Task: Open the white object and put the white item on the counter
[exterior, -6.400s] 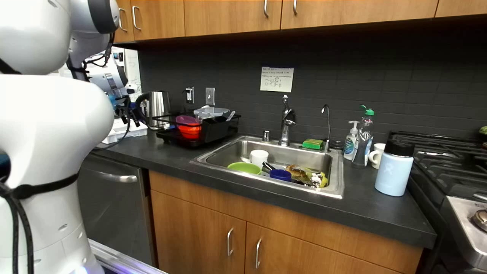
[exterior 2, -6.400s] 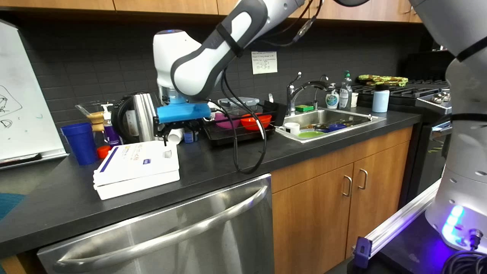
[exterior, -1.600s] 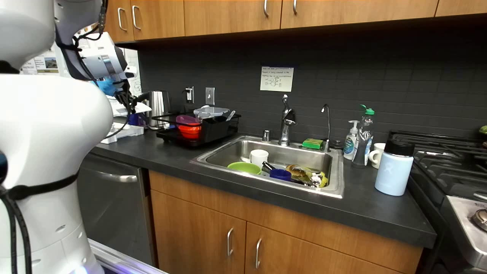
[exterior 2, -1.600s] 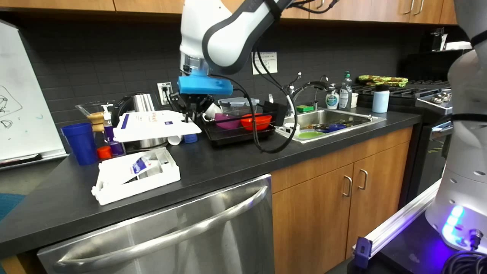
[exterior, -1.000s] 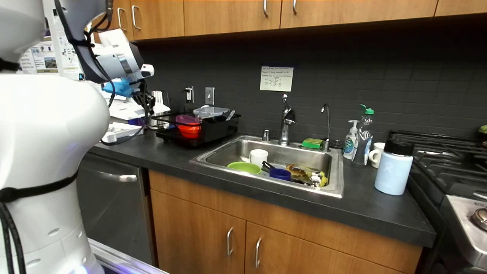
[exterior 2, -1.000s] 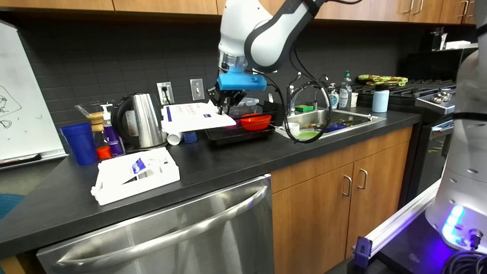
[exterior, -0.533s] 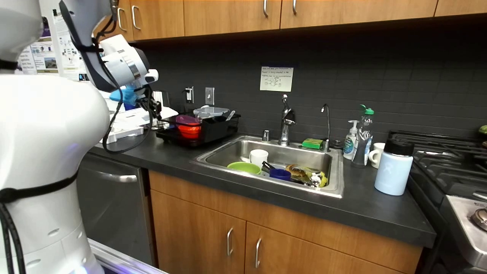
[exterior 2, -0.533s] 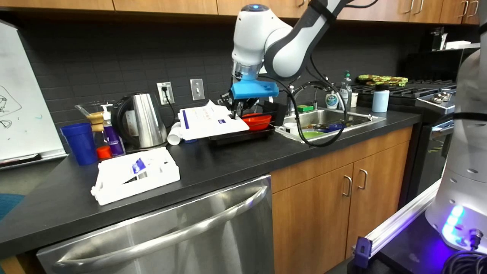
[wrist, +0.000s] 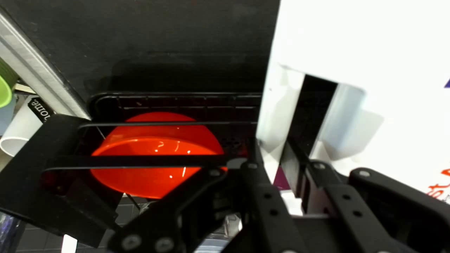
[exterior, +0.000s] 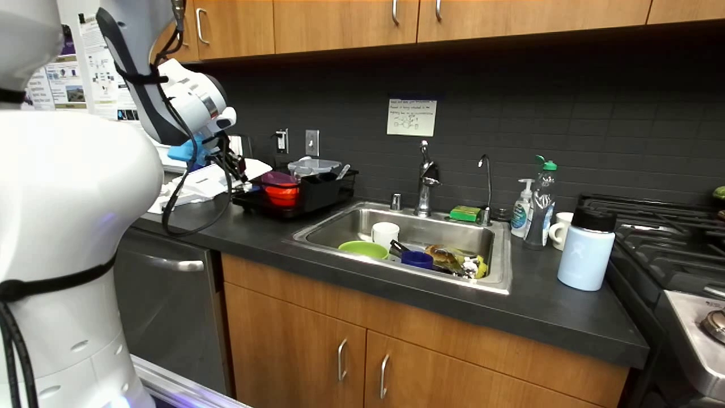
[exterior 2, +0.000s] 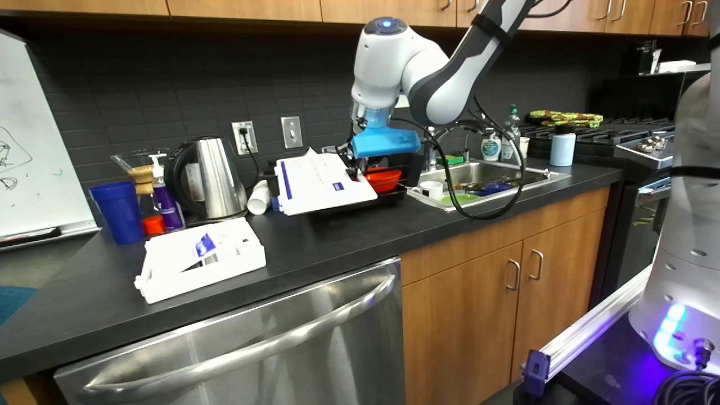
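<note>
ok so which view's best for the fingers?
The wrist view: the fingers are large there, one on each side of the white lid's edge. Both exterior views show them only small and dark at the lid; how they meet its edge can't be made out there.

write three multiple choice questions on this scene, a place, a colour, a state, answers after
1. Where is the green bowl relative to the steel sink? A) behind B) inside C) in front
2. What colour is the cap on the water bottle? A) green B) red C) black
3. How is the white case lid? A) gripped, tilted B) shut on its base C) in the sink

B, the sink's walls surround it.
C, black shows above the pale-blue body.
A, the gripper pinches its edge and it slants.
</note>
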